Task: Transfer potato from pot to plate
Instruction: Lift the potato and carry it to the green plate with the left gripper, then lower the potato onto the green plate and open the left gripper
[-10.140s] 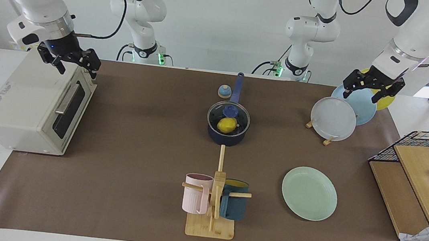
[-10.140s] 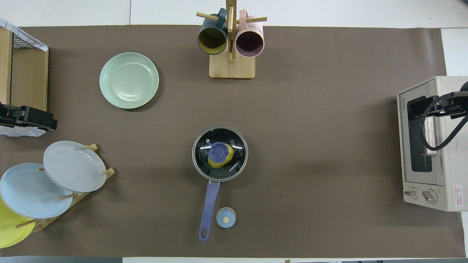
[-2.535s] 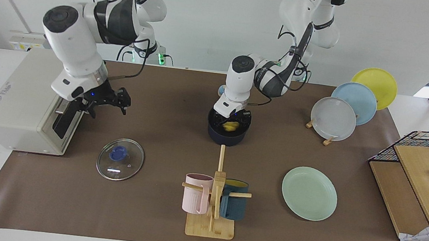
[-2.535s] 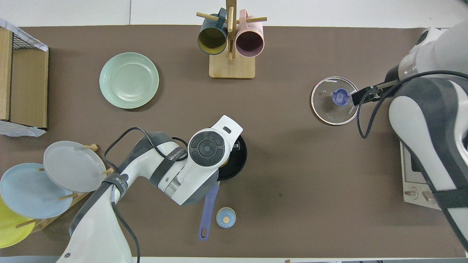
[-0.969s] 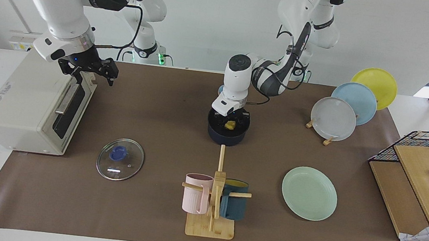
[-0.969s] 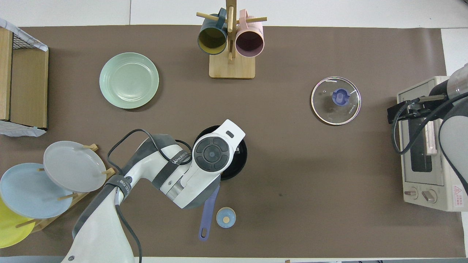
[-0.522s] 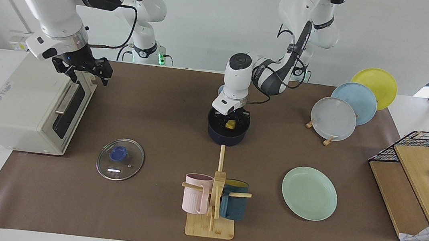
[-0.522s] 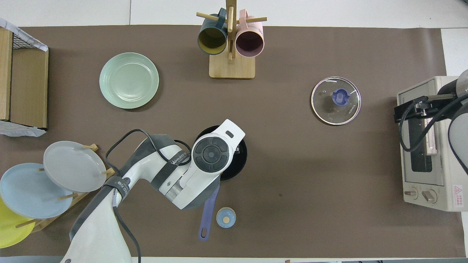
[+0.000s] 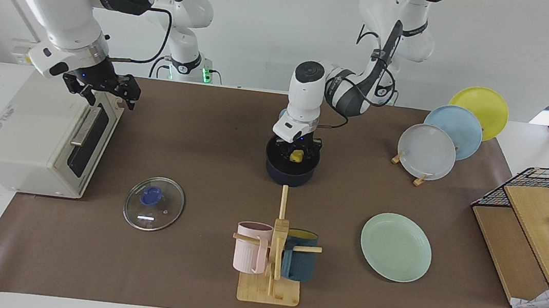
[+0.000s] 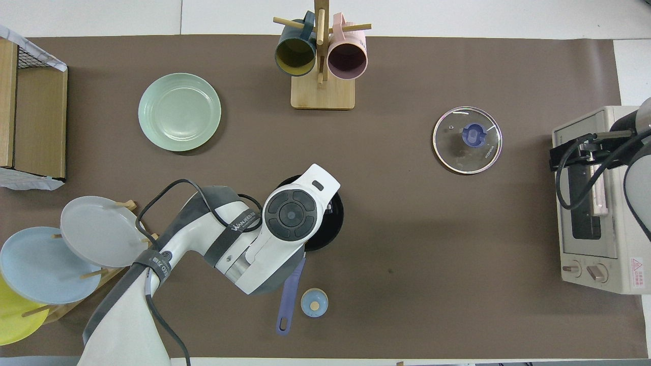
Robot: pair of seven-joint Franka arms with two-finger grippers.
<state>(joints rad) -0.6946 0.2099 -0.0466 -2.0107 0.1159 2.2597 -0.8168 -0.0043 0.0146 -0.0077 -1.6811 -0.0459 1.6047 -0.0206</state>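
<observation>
Left pincer clenched on potato at the mouth of pot; plate lies farther from the robots toward left arm's end of counter; right pincer waits released over toaster oven.

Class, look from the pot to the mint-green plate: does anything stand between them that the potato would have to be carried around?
Nothing visible does. The left gripper holds the potato at the pot; only bare mat lies between that and the plate.
</observation>
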